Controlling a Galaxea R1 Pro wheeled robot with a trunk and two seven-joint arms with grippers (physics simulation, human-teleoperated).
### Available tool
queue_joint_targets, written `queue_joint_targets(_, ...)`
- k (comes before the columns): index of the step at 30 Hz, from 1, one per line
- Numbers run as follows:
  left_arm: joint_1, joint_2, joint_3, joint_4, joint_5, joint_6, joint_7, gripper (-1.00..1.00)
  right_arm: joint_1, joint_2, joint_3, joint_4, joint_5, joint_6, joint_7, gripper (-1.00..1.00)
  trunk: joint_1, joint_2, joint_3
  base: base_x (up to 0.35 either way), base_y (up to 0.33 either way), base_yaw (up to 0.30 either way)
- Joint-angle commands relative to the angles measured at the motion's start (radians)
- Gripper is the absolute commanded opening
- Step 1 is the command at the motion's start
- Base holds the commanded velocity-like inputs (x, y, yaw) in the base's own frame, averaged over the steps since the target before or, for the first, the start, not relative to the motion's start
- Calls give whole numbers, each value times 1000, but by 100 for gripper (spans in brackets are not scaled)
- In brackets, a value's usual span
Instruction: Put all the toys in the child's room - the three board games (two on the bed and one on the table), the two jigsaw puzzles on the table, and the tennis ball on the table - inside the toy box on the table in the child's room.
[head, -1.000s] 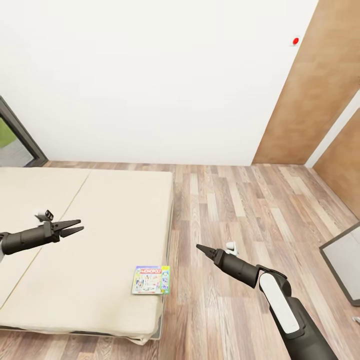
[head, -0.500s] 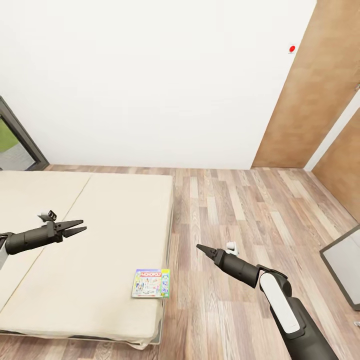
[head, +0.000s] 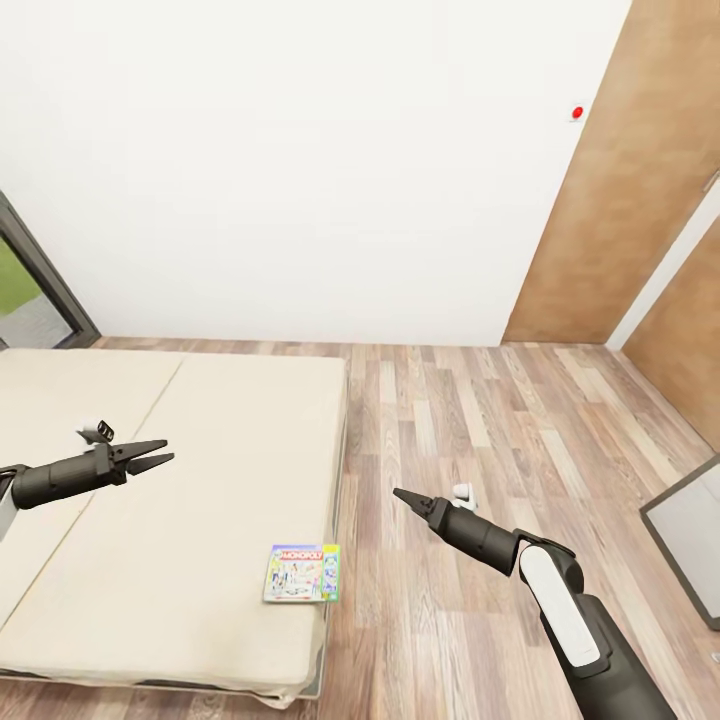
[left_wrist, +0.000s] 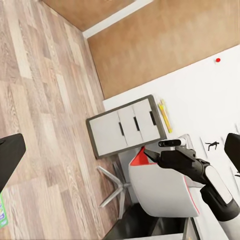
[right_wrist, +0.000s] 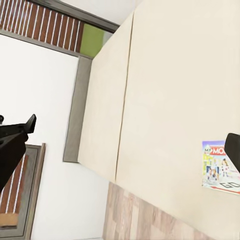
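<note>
Board game (head: 301, 573) lies at bed (head: 200, 480) corner; left tool (head: 160, 459) slightly open, right tool (head: 399, 495) also open, both empty. Next: approach & reach down.

Even, bright, diffuse illumination with no visible light source. The white wall (head: 300, 170) renders flat and nearly shadowless, without glare. The bed (head: 180, 500) casts a narrow, soft dark band onto the wood-plank floor (head: 470, 420) along its side and foot. The head view shows wide-angle distortion: the door panel (head: 610, 200) and the window frame (head: 45, 270) lean outward toward the picture's edges. Edges are slightly soft and compression-smeared; print on the board game (head: 302, 573) is partly legible. In the wrist views, near fingers (right_wrist: 12, 145) appear as unlit black shapes.
</note>
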Motion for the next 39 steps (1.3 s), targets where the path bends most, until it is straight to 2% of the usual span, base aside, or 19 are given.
queue_joint_targets(1, -1, 0, 0, 0, -1, 11, -4, 100, -1, -1, 0, 0, -1, 3, 1, 100, 1, -2, 0, 0, 0, 0)
queue_joint_targets(39, 0, -2, -2, -1, -1, 11, -4, 100, -1, -1, 0, 0, 0, 3, 1, 100, 1, -2, 63, 0, 0, 0)
